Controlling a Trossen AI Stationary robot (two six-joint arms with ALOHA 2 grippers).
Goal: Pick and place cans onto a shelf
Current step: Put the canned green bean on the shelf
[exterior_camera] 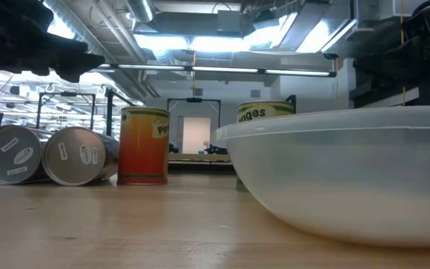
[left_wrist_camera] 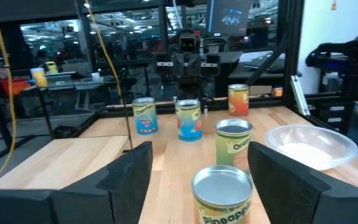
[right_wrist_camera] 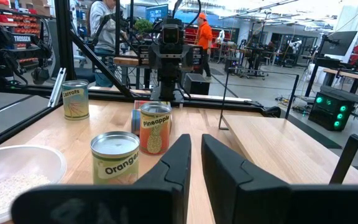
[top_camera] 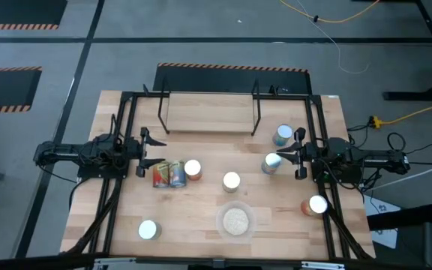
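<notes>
I have the left gripper (top_camera: 142, 151) apart, empty, beside the two toppled silver-ended tins (top_camera: 169, 175); next, descend and clamp one.

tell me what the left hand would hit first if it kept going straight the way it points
Most likely the right gripper, which sits opposite the open left hand and straight ahead of it. Lower down stands the green-labelled oranges tin, though depth is hard to judge.
</notes>
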